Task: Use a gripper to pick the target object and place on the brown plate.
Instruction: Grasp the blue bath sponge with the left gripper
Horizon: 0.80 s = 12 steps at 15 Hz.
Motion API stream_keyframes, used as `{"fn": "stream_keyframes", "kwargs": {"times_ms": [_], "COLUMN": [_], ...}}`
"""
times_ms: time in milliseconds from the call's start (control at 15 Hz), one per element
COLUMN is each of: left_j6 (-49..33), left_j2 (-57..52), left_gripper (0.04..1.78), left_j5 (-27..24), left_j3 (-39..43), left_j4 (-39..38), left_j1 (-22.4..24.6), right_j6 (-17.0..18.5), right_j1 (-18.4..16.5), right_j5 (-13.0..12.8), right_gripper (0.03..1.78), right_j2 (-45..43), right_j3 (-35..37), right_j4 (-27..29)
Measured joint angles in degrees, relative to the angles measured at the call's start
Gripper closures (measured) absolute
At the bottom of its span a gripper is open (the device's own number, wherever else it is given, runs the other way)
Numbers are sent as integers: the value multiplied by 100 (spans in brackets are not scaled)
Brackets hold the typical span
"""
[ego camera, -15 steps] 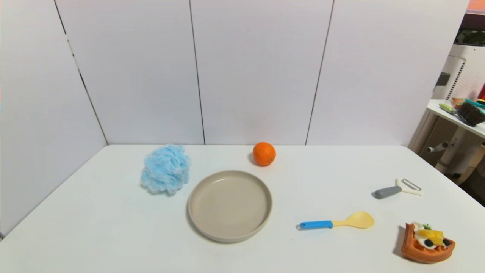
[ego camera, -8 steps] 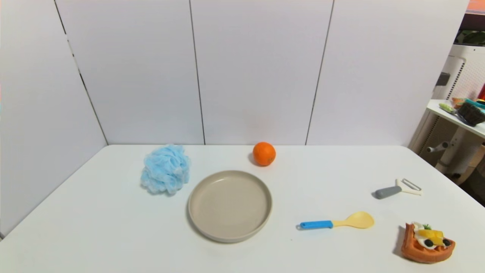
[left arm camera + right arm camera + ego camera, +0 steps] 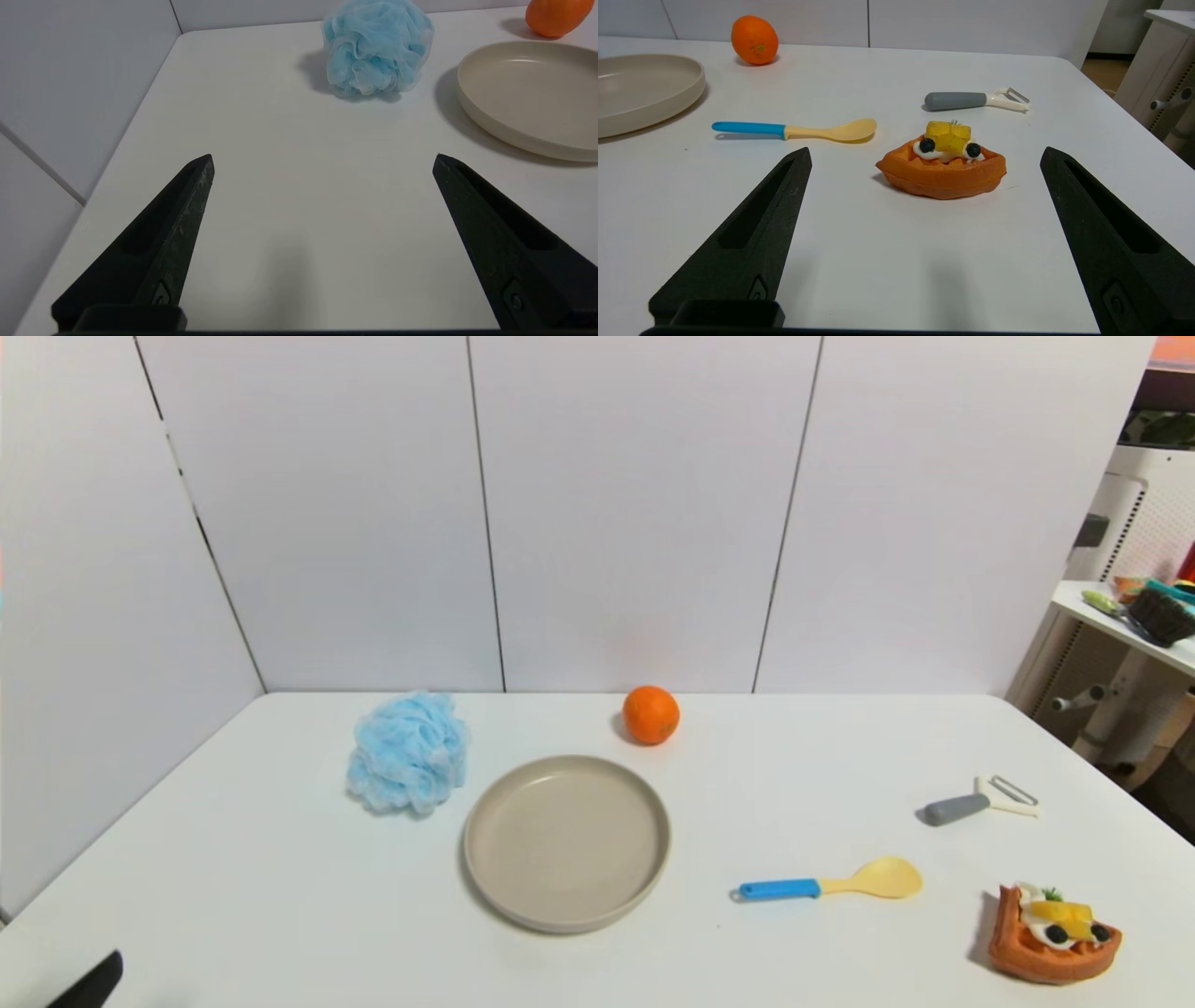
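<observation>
The light-blue bath pouf [image 3: 408, 753] sits on the white table, just left of the beige-tan plate [image 3: 567, 841]. Both also show in the left wrist view, the pouf [image 3: 376, 48] and the plate [image 3: 528, 93]. My left gripper [image 3: 322, 161] is open and empty, well above the table's near left part, well short of the pouf. One black fingertip [image 3: 91, 983] shows at the head view's bottom left. My right gripper [image 3: 924, 156] is open and empty over the near right part of the table, facing a toy waffle [image 3: 943, 165].
An orange [image 3: 651, 714] lies behind the plate. A blue-handled yellow spoon [image 3: 826, 883], a grey-handled peeler [image 3: 980, 800] and the toy waffle [image 3: 1055, 933] lie at the right. White wall panels close the back and left. A side table [image 3: 1130, 625] stands off right.
A black fingertip of the left gripper has come into the head view at the bottom left corner. The objects on the table have not moved.
</observation>
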Motion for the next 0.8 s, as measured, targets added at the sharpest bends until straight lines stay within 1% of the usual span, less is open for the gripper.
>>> {"fn": "stream_keyframes", "kwargs": {"times_ms": [133, 200, 467, 600, 800], "left_j6": [256, 358, 566, 612, 667], "left_j2": [1161, 1744, 4081, 5157, 6529], "left_gripper": [13, 13, 13, 13, 13], "left_j5": [-7, -7, -30, -60, -204], "left_j3": [-1045, -1692, -4098, -5086, -6345], "left_j4": [137, 255, 1033, 1523, 2270], "left_j1": [-24, -49, -252, -411, -686], "right_j6": [2, 0, 2, 0, 2], "right_j1": [0, 0, 0, 0, 0], "right_j5": [0, 0, 2, 0, 2], "right_gripper": [12, 12, 12, 12, 12], "right_j2": [0, -2, 0, 0, 0], "right_j3": [0, 0, -2, -2, -2], "right_j4": [0, 0, 2, 0, 0]}}
